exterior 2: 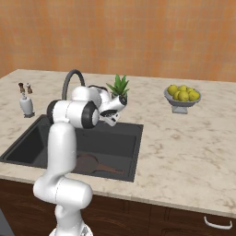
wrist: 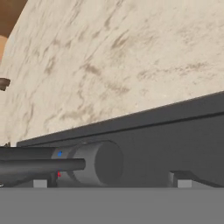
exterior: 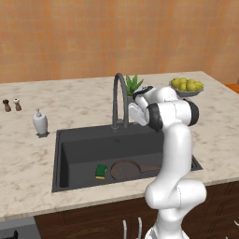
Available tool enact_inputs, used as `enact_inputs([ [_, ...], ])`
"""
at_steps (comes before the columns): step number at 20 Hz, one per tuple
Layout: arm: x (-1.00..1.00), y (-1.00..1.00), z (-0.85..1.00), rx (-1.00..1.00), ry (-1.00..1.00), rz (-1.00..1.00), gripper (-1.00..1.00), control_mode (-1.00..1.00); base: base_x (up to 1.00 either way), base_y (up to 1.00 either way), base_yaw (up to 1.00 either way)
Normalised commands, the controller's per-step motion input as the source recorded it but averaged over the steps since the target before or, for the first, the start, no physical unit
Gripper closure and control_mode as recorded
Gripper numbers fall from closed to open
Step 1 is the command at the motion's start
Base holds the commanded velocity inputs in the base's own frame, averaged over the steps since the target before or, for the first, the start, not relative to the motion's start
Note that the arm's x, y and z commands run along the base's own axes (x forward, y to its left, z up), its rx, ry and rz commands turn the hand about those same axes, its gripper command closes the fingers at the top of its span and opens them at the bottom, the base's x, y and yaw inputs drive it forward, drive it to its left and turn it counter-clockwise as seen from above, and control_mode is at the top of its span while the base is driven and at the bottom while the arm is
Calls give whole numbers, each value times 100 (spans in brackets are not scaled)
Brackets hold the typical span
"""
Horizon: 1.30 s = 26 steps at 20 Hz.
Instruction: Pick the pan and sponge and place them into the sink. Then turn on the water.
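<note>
Here the gripper (exterior: 132,113) sits beside the base of the faucet (exterior: 119,100), behind the sink (exterior: 77,140); in the hand view its fingertips (wrist: 40,183) stand well apart, nothing between them, with the faucet's grey base (wrist: 96,162) close ahead. Down in the basin the sponge (exterior: 101,171) lies just beside the pan (exterior: 126,169). A fruit bowl (exterior: 186,87) and soap dispenser (exterior: 40,123) stand on the counter (exterior: 28,154).
</note>
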Motion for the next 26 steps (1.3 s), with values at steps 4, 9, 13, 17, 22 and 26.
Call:
enact_inputs([
  [4,25,8,-13,5,0,-2,-100,-100,0,0,0],
  [9,8,20,-14,1,-8,-1,-100,-100,0,0,0],
  [13,14,30,-4,1,-10,-5,-100,-100,0,0,0],
  [17,62,6,-23,0,0,-10,-100,-100,0,0,0],
  [22,45,0,-21,4,2,-6,100,-100,0,0,0],
  [26,12,-2,-5,0,5,-2,100,-100,0,0,0],
])
